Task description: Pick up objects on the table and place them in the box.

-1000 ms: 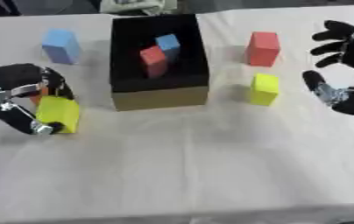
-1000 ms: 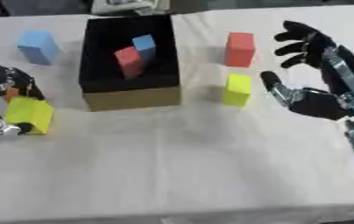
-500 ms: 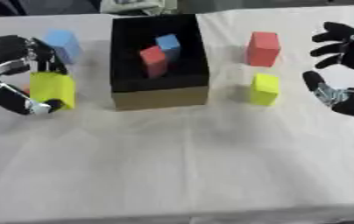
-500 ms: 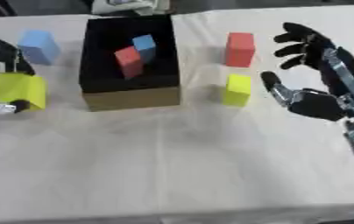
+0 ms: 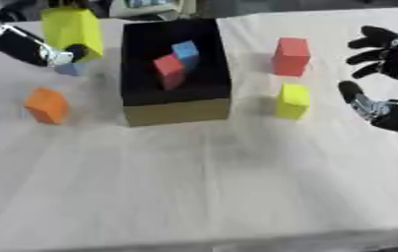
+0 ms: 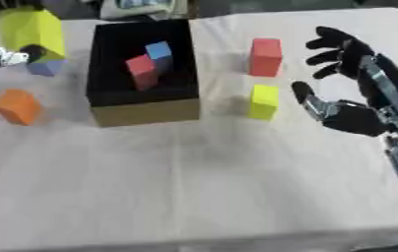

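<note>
Left hand (image 5: 32, 47) sits at the upper left, partly cut off by the frame edge, fingers curled round a large yellow block (image 5: 71, 30) held up off the tabletop (image 5: 219, 187), left of the box (image 5: 173, 74); most of the palm is hidden behind the block, motion blur. A small blue block (image 6: 44, 67) peeks out just under the held block, mostly hidden. Orange block (image 5: 47, 104) lies on the tabletop below, well apart from the hand, left of the box. The box is black inside with a tan front wall; a red block (image 5: 170, 72) and a blue block (image 5: 185, 52) stand tilted in it, touching. Right of the box: a red block (image 5: 290, 56) further back, a small yellow block (image 5: 292, 101) nearer, both on the tabletop. Right hand (image 6: 345, 98) hovers at the right side, fingers spread, holding nothing, near the small yellow block but apart; wrist runs off the edge.
</note>
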You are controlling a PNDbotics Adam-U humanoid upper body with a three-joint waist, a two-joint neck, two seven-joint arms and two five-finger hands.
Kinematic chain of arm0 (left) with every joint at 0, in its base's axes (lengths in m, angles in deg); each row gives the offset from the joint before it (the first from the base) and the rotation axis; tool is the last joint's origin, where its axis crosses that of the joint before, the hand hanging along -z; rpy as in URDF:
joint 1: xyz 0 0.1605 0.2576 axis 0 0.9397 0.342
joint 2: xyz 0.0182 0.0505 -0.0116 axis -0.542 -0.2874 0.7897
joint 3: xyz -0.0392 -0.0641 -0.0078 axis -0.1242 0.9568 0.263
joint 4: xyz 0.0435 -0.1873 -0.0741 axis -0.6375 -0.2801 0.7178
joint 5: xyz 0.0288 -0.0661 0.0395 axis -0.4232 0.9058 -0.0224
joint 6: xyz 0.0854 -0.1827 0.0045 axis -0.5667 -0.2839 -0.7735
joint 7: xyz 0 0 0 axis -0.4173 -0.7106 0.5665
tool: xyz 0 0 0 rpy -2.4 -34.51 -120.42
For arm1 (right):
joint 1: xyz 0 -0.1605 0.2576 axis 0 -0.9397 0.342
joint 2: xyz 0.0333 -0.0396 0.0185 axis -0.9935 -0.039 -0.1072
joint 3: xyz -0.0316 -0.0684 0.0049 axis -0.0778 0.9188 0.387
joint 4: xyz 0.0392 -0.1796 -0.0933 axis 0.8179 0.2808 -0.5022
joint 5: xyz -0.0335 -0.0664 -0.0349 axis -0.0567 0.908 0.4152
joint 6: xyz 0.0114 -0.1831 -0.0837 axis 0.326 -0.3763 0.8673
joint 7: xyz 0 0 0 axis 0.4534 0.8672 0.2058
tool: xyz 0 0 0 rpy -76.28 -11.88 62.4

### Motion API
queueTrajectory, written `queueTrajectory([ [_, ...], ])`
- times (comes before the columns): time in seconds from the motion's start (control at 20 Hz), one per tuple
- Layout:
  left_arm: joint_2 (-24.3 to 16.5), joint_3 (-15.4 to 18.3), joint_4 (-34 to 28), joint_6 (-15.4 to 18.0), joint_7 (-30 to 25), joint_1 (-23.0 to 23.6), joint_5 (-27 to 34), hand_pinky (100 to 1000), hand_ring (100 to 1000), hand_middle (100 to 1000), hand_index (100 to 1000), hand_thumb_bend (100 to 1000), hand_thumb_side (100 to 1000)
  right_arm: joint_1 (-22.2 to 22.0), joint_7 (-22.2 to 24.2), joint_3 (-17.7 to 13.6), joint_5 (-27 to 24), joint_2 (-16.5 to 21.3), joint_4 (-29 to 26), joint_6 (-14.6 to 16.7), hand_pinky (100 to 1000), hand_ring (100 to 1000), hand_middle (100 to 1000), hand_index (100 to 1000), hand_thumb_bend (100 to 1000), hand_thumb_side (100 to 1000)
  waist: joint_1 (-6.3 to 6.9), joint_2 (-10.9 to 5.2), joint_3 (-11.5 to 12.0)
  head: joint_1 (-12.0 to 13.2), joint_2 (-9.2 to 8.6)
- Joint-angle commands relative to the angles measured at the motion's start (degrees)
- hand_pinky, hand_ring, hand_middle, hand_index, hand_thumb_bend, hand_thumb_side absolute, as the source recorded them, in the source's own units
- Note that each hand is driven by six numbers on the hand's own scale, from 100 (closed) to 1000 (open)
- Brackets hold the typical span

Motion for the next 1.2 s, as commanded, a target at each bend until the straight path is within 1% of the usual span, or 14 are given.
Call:
queueTrajectory([
  [0.05, 3.3, -1.0, 4.1, 0.3, 1.2, -4.1, -3.1, 694, 466, 348, 599, 354, 223, 0.6, 0.3, -0.2, -0.2, 0.4, -0.2, 0.1, 656, 759, 809, 961, 292, 342, 0.03, -1.78, -0.2, 0.3, 0.29],
  [0.2, 7.4, -1.8, 9.2, 0.4, 3.1, -7.0, -6.0, 694, 465, 350, 602, 360, 228, 0.7, 0.4, -0.1, -0.3, 0.2, -0.2, 0.2, 655, 759, 808, 961, 290, 342, -0.13, -1.74, -0.6, 0.6, 0.29],
  [0.4, 11.9, -2.6, 14.5, 0.8, 6.0, -9.1, -9.9, 696, 470, 355, 609, 365, 233, 0.7, 0.6, 0.1, -0.5, -0.2, -0.1, 0.2, 655, 759, 808, 961, 287, 343, -0.27, -1.76, -0.9, 1.3, 0.29],
  [0.65, 15.0, -3.7, 17.9, 1.6, 7.9, -10.1, -13.0, 703, 482, 371, 622, 379, 241, 0.7, 0.8, 0.3, -0.6, -0.4, 0.0, 0.2, 655, 759, 808, 961, 285, 344, -0.40, -1.70, -1.2, 1.8, 0.29],
  [0.75, 15.8, -4.2, 18.8, 2.0, 7.8, -10.3, -13.9, 711, 499, 397, 644, 397, 254, 0.7, 0.8, 0.3, -0.7, -0.5, 0.0, 0.2, 655, 758, 807, 960, 283, 345, -0.40, -1.67, -1.3, 2.0, 0.29],
  [0.9, 16.9, -4.8, 20.2, 2.6, 7.6, -10.1, -14.9, 726, 548, 479, 715, 449, 283, 0.8, 0.9, 0.4, -0.7, -0.7, 0.0, 0.3, 654, 758, 807, 961, 281, 344, -0.42, -1.60, -1.5, 2.1, 0.29],
  [0.95, 17.0, -5.1, 20.6, 2.9, 7.6, -9.9, -15.1, 738, 576, 512, 746, 502, 315, 0.8, 0.9, 0.4, -0.7, -0.7, 0.0, 0.3, 654, 758, 807, 961, 280, 344, -0.42, -1.58, -1.5, 2.2, 0.29],
  [1.0, 17.2, -5.3, 20.9, 3.1, 7.7, -9.7, -15.3, 763, 625, 574, 789, 541, 341, 0.8, 0.9, 0.3, -0.7, -0.7, 0.0, 0.3, 654, 758, 807, 960, 279, 345, -0.42, -1.57, -1.5, 2.2, 0.29],
  [1.05, 17.2, -5.4, 21.1, 3.3, 8.0, -9.4, -15.4, 781, 660, 617, 817, 593, 375, 0.7, 0.9, 0.3, -0.7, -0.7, 0.0, 0.3, 654, 758, 806, 960, 279, 345, -0.41, -1.54, -1.5, 2.1, 0.29],
  [1.1, 17.1, -5.5, 21.1, 3.4, 8.3, -9.1, -15.7, 799, 693, 663, 847, 709, 444, 0.7, 0.8, 0.3, -0.7, -0.7, 0.0, 0.2, 654, 758, 806, 960, 278, 345, -0.41, -1.52, -1.5, 2.1, 0.29],
  [1.15, 16.8, -5.4, 20.9, 3.3, 8.7, -8.9, -15.9, 809, 710, 689, 858, 760, 471, 0.6, 0.8, 0.2, -0.7, -0.7, 0.0, 0.2, 654, 758, 806, 960, 278, 345, -0.40, -1.50, -1.5, 2.1, 0.29],
  [1.2, 16.5, -5.4, 20.5, 3.2, 9.2, -8.7, -16.2, 826, 738, 728, 873, 860, 524, 0.5, 0.7, 0.2, -0.7, -0.7, 0.1, 0.2, 654, 758, 806, 960, 277, 345, -0.38, -1.49, -1.4, 2.0, 0.29],
])
